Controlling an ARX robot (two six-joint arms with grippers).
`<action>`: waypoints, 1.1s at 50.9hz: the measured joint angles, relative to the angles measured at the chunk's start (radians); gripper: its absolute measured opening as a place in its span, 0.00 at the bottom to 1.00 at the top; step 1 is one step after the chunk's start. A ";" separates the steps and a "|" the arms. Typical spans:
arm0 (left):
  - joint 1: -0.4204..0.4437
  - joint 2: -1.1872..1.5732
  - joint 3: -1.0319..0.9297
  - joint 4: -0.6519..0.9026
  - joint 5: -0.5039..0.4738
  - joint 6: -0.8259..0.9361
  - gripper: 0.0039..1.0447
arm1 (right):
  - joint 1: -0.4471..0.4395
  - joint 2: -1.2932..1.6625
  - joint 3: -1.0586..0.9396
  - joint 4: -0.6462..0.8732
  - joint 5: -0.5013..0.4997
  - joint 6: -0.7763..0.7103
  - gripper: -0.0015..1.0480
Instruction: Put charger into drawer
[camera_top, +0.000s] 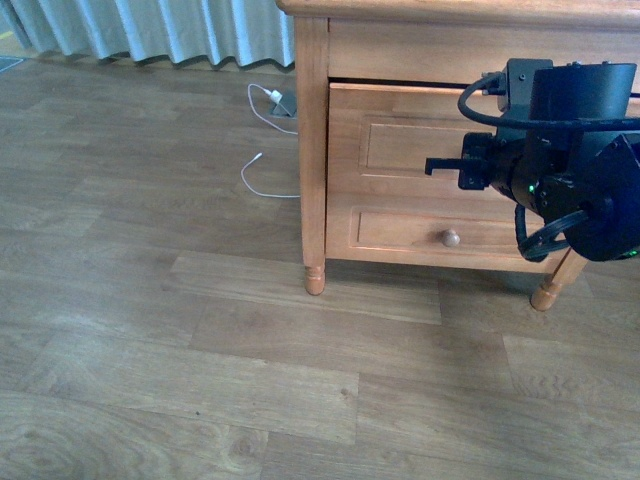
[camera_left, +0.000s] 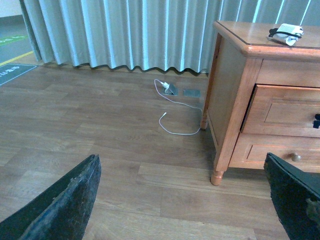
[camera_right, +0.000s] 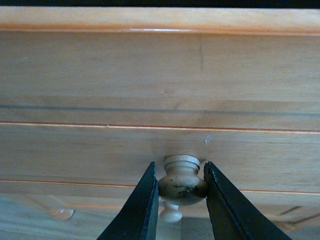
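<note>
1. White charger (camera_left: 287, 34), black cord wound round it, lies flat on the table (camera_left: 234, 95) top. It is above the drawer, not in it, and well apart from both sets of jaws.
2. Drawer (camera_top: 420, 140): light-brown wood, upper and taller of two, panelled front. The front stands slightly proud of the frame, with a dark gap along its top edge. Inside not visible.
3. Knob (camera_right: 182, 182) of the drawer: round, pale, scuffed. Right jaws pinch it, one black finger (camera_right: 227, 210) against each side.
4. Right arm (camera_top: 560, 170) sits level in front of the drawer front. In the front view it hides the knob and the drawer's right part.
5. Left jaws are spread wide with nothing between them. Their fingers (camera_left: 65, 205) hang over the floor (camera_left: 125, 150), apart from the table. Left arm does not show in the front view.
6. Lower drawer (camera_top: 400, 230): shorter, directly under the drawer, looks closed. Its lower knob (camera_top: 451, 238) is untouched.
7. Cable (camera_top: 262, 150): thin, white, loose on the floor just left of the table's front leg (camera_top: 315, 275). It runs back to a white plug (camera_left: 167, 89) near the curtain (camera_left: 125, 35).
8. Curtain is pale grey-blue and pleated, hanging to the wood-plank floor behind the table.
</note>
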 joint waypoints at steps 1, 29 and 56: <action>0.000 0.000 0.000 0.000 0.000 0.000 0.95 | 0.000 -0.006 -0.010 0.001 -0.001 0.004 0.21; 0.000 0.000 0.000 0.000 0.000 0.000 0.95 | 0.000 -0.332 -0.521 0.045 -0.101 0.097 0.21; 0.000 0.000 0.000 0.000 0.000 0.000 0.95 | -0.061 -0.657 -0.762 0.006 -0.104 0.103 0.40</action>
